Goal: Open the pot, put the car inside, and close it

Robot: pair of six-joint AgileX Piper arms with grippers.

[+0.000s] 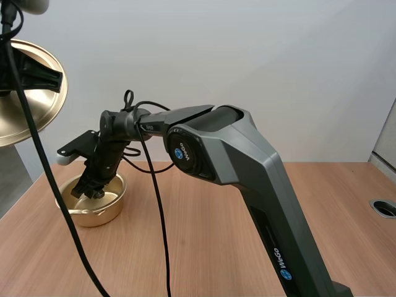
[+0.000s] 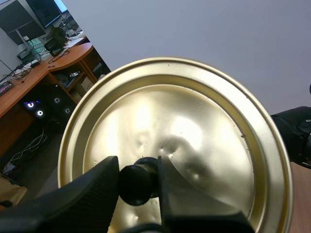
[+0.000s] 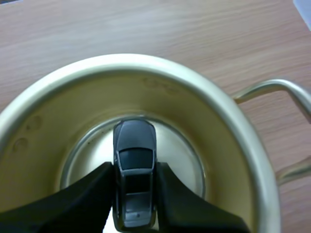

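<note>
Round, shallow pot [image 1: 93,207] of gold-toned polished metal, with a smooth wall, flat shiny floor and thin looped wire handle [image 3: 272,92] at one side; stands uncovered on the wood-grain table [image 1: 204,247], toward its far left in the high view. Matching gold-toned lid [image 2: 194,145], a disc with a stepped concentric rim, mirror-bright with a few shallow dents, and a small round black knob [image 2: 138,187] at its centre; hangs tilted on edge high in the air, well apart from the pot. Small toy car [image 3: 134,165] with a glossy dark grey body and darker windscreen; sits inside the pot, over its floor; whether the wheels touch down, cannot tell. Black ribbed left gripper [image 2: 137,191], lifted high, pinches the knob from both sides. Black right gripper [image 3: 134,204] presses against the car's two flanks, tips down within the pot wall. Grey, angular right arm [image 1: 247,167] rises from the near right, reaches left over the table, with the wrist pitched steeply down into the pot.
</note>
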